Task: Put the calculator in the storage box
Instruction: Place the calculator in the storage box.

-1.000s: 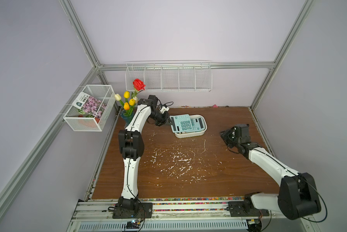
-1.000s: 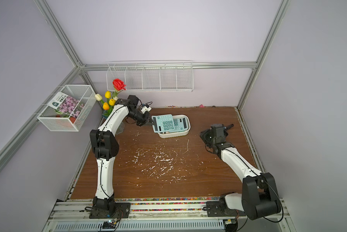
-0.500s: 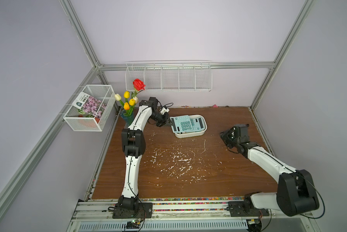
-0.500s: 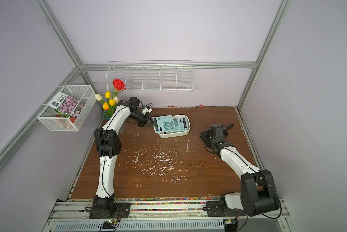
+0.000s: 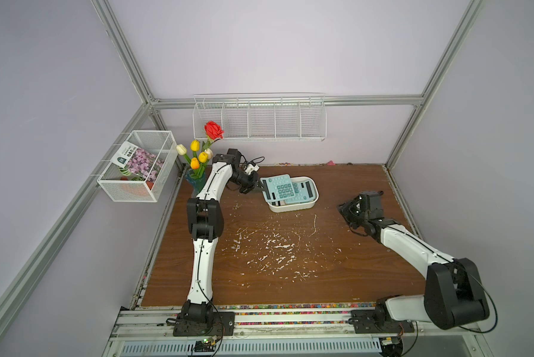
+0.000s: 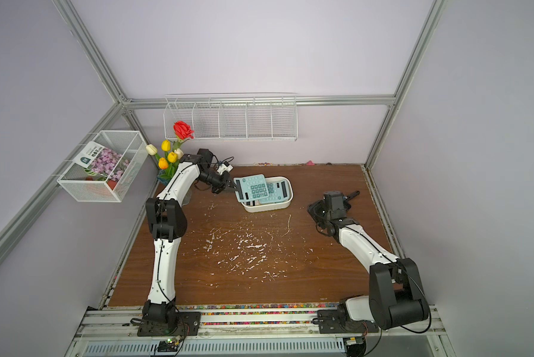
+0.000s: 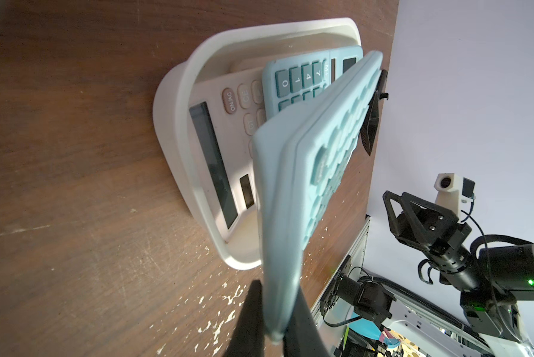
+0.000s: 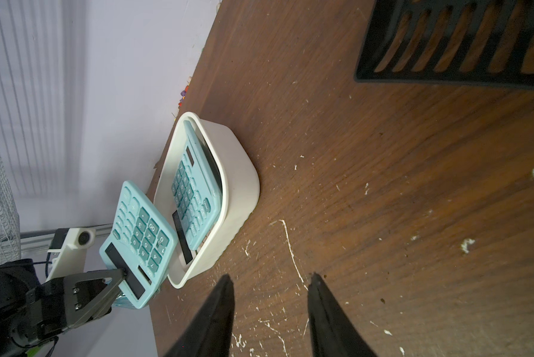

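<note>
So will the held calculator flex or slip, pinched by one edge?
Probably stiff: the calculator juts straight from the left gripper, no sag. Smooth shell, thin edge grip: may pivot. Released, likely slides onto the calculators in the box.

Light-blue, teal-keyed calculator [image 5: 276, 187], white storage box [image 5: 290, 208], brown wood-grain table [image 5: 321, 278].

You have open counter [image 5: 290, 272], flecked white, between box [image 5: 290, 208] and right hand [image 8: 270, 276]. Two stacked calculators [image 8: 194, 191] fill the box; vase [image 5: 193, 183] flanks the left arm [image 5: 204, 256].
</note>
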Robot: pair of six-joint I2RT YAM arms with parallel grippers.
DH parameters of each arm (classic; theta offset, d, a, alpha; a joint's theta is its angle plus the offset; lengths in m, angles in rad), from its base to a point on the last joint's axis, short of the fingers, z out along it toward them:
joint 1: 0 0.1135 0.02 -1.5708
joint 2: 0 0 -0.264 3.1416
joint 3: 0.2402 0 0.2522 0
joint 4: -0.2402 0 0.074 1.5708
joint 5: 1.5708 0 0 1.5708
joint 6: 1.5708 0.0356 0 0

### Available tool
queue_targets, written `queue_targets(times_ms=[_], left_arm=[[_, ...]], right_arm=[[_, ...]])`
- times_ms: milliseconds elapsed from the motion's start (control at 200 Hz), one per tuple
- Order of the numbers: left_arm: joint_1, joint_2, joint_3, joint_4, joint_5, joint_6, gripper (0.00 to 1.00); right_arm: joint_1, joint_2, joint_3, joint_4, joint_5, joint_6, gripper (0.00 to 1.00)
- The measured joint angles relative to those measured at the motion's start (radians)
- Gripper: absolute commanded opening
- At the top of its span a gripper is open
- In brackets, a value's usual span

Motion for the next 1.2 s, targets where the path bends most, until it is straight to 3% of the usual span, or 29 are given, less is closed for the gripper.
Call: queue_targets(times_ms=[1205], left_arm=[[0.000, 0.066, 0.010, 0.034, 0.044, 0.000, 0.00]], right_arm=[[0.000, 0.065, 0.037, -0.016, -0.043, -0.015, 0.42]])
